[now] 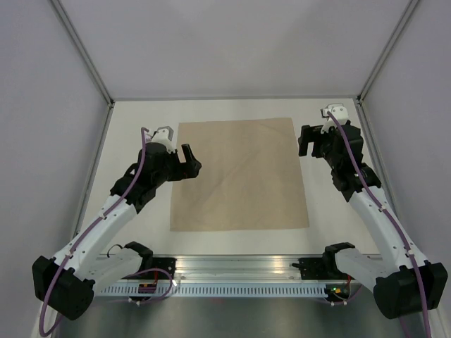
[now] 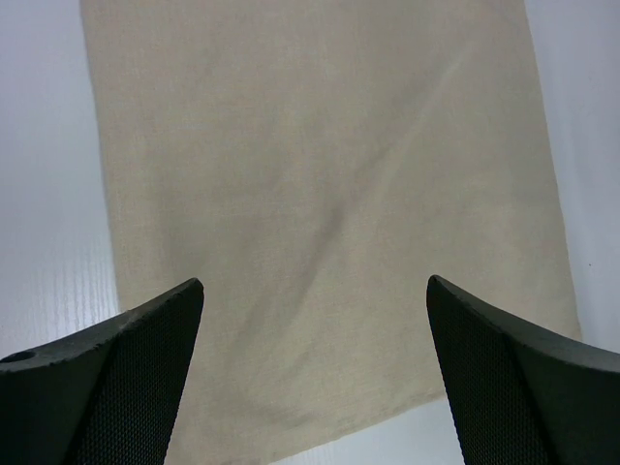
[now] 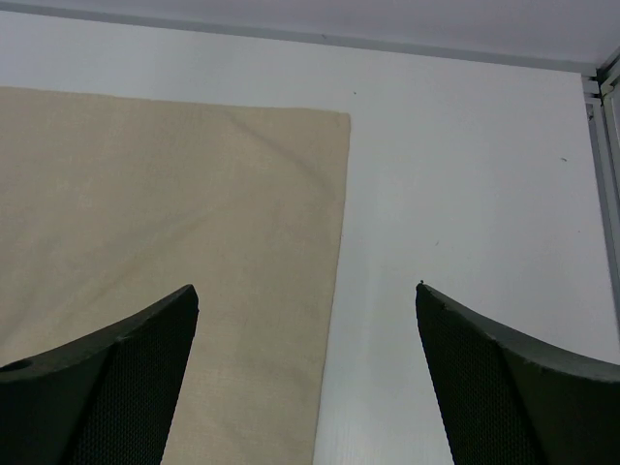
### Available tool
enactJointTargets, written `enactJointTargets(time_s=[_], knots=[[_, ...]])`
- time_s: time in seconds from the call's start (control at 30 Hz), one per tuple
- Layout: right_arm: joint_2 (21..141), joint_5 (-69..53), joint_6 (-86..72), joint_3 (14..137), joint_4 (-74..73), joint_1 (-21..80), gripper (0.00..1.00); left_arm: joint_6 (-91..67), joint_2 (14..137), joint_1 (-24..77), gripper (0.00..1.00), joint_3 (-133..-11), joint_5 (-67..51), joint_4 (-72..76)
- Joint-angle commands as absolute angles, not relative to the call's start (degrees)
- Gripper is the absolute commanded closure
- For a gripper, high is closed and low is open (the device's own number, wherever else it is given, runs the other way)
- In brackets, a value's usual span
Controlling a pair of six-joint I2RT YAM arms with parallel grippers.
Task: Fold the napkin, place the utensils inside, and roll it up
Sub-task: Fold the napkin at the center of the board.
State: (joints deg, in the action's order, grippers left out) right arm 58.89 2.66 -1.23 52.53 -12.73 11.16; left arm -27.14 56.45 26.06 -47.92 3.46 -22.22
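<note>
The tan-brown napkin (image 1: 239, 174) lies flat and unfolded on the white table (image 1: 141, 116). My left gripper (image 1: 189, 160) hovers at the napkin's left edge, open and empty. In the left wrist view the napkin (image 2: 320, 174) fills most of the frame, and its near edge runs between the open fingers (image 2: 116, 387). My right gripper (image 1: 307, 139) hovers at the napkin's right edge near the far right corner, open and empty. In the right wrist view the napkin's (image 3: 165, 203) right edge runs between the wide-apart fingers (image 3: 513, 387). No utensils are in view.
Grey walls close the table at the back and both sides. A metal frame post (image 3: 605, 145) stands at the far right corner. An aluminium rail (image 1: 232, 271) with the arm bases runs along the near edge.
</note>
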Motion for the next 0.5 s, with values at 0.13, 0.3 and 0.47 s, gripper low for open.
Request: enactJointTargets(time_s=[0.13, 0.3, 0.47], knots=[[57.83, 5.45, -1.05, 52.82, -13.71, 11.60, 0.02, -24.52, 56.16, 26.72, 0.00, -50.36, 1.14, -20.57], [59.58, 8.86, -1.05, 54.14, -14.68, 11.51, 0.02, -23.64, 60.28, 31.80, 0.00, -54.92, 4.30, -20.57], [64.24, 15.99, -1.76, 57.74, -17.57, 11.43, 0.02, -23.47, 69.24, 46.12, 0.01, -62.38, 13.70, -19.60]])
